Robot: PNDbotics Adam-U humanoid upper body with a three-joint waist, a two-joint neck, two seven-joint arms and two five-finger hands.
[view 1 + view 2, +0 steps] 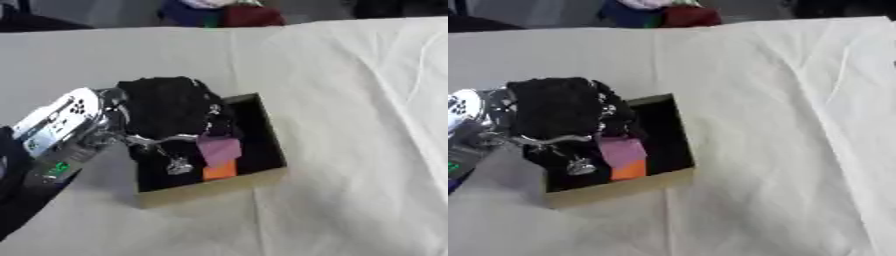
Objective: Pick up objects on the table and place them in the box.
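Note:
A shallow box [213,190] with a black inside and tan walls lies on the white cloth left of centre. My left arm comes in from the left, and its black hand [171,107] hangs over the box's far left part, fingers curled downward. The fingertips [220,131] meet the top of a purple block [219,150], which is held tilted above the box. Directly below it an orange block [220,171] rests on the box floor near the front wall. The hand hides the box's back left corner. My right hand shows in neither view.
White cloth [350,100] covers the whole table, with folds running down its right side. Blue and red things [223,14] sit beyond the far edge. The silver forearm [66,127] covers the table to the left of the box.

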